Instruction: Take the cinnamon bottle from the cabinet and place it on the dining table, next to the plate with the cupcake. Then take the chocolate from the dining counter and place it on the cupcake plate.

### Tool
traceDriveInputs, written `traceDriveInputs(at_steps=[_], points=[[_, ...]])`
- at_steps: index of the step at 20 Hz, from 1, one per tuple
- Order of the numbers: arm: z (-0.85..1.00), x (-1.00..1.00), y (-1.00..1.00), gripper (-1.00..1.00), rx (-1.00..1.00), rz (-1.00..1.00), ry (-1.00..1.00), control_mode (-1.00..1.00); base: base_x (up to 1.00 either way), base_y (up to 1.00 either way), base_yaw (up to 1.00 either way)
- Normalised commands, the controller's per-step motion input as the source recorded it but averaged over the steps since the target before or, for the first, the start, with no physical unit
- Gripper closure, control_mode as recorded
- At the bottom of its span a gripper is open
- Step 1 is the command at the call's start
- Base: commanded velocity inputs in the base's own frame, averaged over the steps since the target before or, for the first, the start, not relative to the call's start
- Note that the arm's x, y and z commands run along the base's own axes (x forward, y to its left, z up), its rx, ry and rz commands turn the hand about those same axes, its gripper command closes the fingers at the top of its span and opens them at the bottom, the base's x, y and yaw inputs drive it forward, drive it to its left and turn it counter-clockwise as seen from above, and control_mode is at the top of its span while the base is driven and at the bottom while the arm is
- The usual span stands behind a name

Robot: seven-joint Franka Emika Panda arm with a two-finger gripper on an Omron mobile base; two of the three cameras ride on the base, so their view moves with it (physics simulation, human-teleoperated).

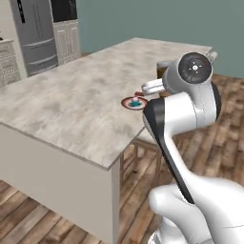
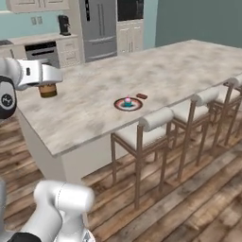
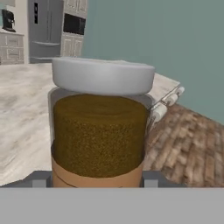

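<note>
My gripper point(image 3: 97, 181) is shut on the cinnamon bottle point(image 3: 99, 131), a brown jar with a grey lid that looms large in the hand view, one finger on each side of its base. In the right base view the gripper point(image 2: 47, 84) holds the bottle point(image 2: 47, 90) upright over the left end of the dining table point(image 2: 94, 118), well left of the plate point(image 2: 128, 105). The red-rimmed plate point(image 1: 134, 103) carries the pink cupcake point(image 2: 127, 101). The chocolate point(image 2: 141, 96) lies flat on the marble just right of the plate. The bottle point(image 1: 163, 70) peeks out behind my arm.
Several white-seated bar stools point(image 2: 142, 130) line the table's near long side. A steel fridge point(image 2: 98, 28), wall oven and a counter with drawers point(image 2: 47, 49) stand beyond the island. Wooden floor point(image 2: 198, 189) lies around it.
</note>
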Motion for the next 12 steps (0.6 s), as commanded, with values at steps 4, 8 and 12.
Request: traceDriveInputs(at_steps=[4,8,12], points=[[0.00,0.00,0.00,1.00,0.00,0.00,0.00,1.00,-0.05,-1.00,0.33],[0.00,0.00,0.00,1.00,0.00,0.00,0.00,1.00,0.02,-1.00,0.35],[0.00,0.00,0.00,1.00,0.00,0.00,0.00,1.00,0.16,-0.94,0.39]])
